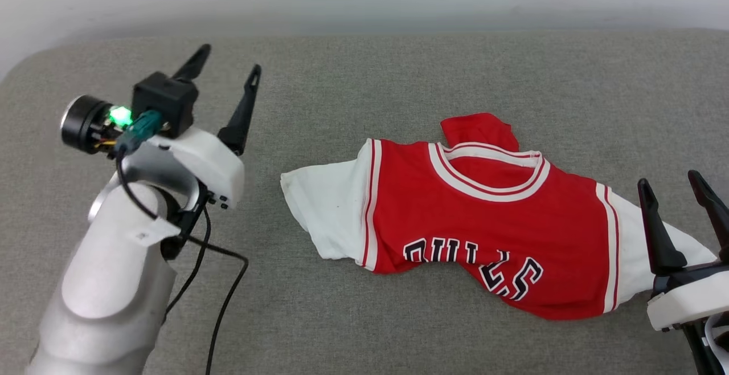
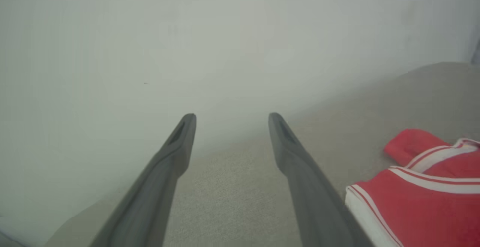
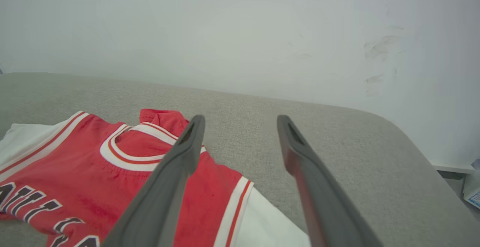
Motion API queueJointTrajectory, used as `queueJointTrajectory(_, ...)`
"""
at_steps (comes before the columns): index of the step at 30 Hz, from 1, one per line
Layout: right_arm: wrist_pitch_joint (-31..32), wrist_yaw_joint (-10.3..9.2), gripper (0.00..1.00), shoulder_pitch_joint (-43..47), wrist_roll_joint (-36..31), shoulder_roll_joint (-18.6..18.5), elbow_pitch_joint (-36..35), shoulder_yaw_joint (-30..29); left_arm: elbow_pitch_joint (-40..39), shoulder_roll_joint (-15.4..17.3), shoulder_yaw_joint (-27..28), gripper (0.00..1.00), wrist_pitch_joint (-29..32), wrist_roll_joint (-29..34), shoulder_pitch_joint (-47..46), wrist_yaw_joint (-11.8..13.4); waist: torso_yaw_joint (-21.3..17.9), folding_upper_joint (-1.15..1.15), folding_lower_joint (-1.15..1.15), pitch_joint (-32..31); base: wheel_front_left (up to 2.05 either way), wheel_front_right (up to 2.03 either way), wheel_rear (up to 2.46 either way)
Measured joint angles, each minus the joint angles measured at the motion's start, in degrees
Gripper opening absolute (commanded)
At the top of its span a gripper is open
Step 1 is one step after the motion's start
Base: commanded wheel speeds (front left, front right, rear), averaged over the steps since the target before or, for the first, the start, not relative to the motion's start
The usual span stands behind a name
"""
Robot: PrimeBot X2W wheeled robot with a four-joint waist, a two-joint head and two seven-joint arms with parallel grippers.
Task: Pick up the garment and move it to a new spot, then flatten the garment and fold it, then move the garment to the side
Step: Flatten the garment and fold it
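One red jersey (image 1: 484, 221) lies front up, mid grey cushion (image 1: 398, 67), hem rucked under the lettering (image 1: 472, 261). Both grippers spread, empty: right gripper (image 1: 669, 181) by the white sleeve (image 1: 632, 249), left gripper (image 1: 228, 61) well apart. I'd pinch both hem corners and pull evenly.

One garment (image 1: 484, 215) lies on the single grey cushion (image 1: 398, 78), a little right of its middle. It has two white sleeves (image 1: 324, 210) (one on each side of the red body). There are two grippers: the left gripper (image 1: 229, 60) near the cushion's left edge and the right gripper (image 1: 669, 180) at its near right corner. Each has two dark fingers (image 1: 242, 113), four in all. Two black cables trail below the left gripper.
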Motion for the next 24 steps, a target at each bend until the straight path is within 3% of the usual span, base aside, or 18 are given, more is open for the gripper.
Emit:
queueJointTrajectory(7, 0.15, 0.0, 1.0, -0.27, -0.74, 0.73, 0.02, 0.57, 2.55, 7.67, -14.52, 1.0, 19.9, -16.8, -9.08, -0.05, -1.43, 0.0, 0.0, 1.82, 0.0, 0.0, 0.0)
queueJointTrajectory(14, -0.21, 0.0, 1.0, -2.69, -1.1, 1.11, 0.73, 1.93, 5.48, 12.32, -26.01, 1.0, 37.41, -30.43, -16.07, -0.05, -2.95, 0.0, 0.0, 4.22, 0.0, 0.0, 0.0)
queueJointTrajectory(19, -0.89, 0.0, 1.0, -4.46, -1.34, 1.42, 1.49, 2.99, 9.15, 13.85, -32.29, 1.0, 43.24, -34.23, -19.33, -0.05, -4.34, 0.0, 0.0, 6.28, 0.0, 0.0, 0.0)
queueJointTrajectory(24, -1.7, 0.0, 1.0, -6.05, -1.35, 1.87, 2.34, 3.76, 12.78, 14.7, -38.23, 1.0, 44.92, -35.71, -21.01, -0.05, -5.88, 0.0, 0.0, 8.53, 0.0, 0.0, 0.0)
